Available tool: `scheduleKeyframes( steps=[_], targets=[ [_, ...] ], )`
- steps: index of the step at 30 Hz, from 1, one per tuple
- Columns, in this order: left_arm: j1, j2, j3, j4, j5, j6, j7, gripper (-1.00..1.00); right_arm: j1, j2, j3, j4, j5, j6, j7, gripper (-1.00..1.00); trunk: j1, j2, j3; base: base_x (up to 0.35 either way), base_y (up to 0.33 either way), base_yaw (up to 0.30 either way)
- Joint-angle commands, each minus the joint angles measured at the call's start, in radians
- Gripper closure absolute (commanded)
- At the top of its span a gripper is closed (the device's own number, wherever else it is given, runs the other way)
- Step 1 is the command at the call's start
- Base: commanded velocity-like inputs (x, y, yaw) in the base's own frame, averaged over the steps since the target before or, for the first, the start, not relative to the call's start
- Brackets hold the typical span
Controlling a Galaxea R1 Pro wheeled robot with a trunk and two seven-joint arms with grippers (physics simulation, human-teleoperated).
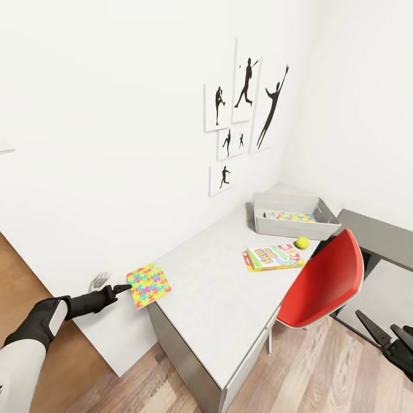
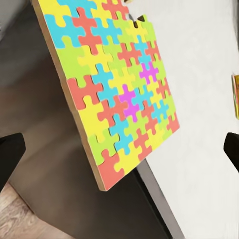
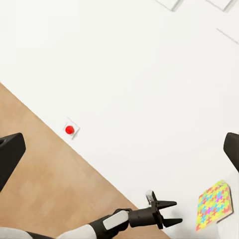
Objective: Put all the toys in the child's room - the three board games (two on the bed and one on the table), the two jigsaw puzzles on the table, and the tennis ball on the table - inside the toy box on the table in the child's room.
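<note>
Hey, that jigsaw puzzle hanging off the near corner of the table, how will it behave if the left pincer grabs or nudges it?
The jigsaw puzzle looks like a thin, flat board with a straight edge, so it is probably stiff and light. It overhangs the table corner, so a push might tip it off. The open left pincer could likely clamp that free edge, though the interlocking pieces may loosen.

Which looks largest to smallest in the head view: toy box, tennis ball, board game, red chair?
1. Red chair, though nearness to the camera may inflate it.
2. Toy box.
3. Board game.
4. Tennis ball.
</note>
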Motion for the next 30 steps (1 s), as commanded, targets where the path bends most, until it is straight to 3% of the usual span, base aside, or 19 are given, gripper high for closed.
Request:
scheduleKeyframes(
  steps=[1, 30],
  targets=[
    [-0.001, 0.0, 0.003, 0.001, 0.005, 0.009, 0.001, -1.0, 0.0, 0.0, 0.001, 0.0, -0.004, 0.009, 0.0, -1.0, 0.004, -0.008, -0.004, 0.0, 0.0, 0.0],
    [-0.001, 0.0, 0.006, 0.027, 0.005, 0.005, -0.003, -1.0, 0.001, 0.005, 0.001, 0.002, 0.017, 0.008, 0.001, -1.0, 0.115, -0.211, -0.095, 0.0, 0.0, 0.0]
  ],
)
